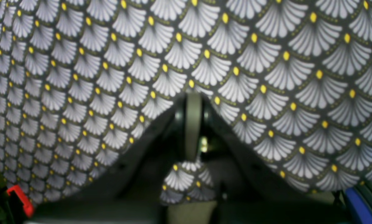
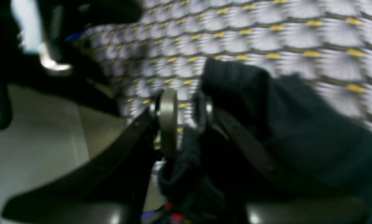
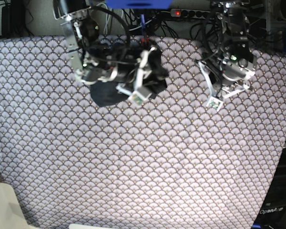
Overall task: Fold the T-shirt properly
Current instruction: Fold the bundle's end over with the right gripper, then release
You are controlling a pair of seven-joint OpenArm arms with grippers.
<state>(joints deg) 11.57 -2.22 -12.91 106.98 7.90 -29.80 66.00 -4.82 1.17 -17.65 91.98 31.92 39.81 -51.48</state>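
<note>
Two arms: left jaws shut and empty above the patterned cloth [image 1: 186, 183]; right jaws slightly spread beside the T-shirt [image 2: 297, 130].

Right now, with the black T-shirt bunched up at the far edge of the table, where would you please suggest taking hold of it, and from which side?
The plain black soft fabric T-shirt lies crumpled in a heap on the grey scallop-patterned cloth, partly hidden by the right end effector. I would probably pinch its flat exposed lower edge from the near side, coming down from above, since that edge lies clear of the arm.
</note>
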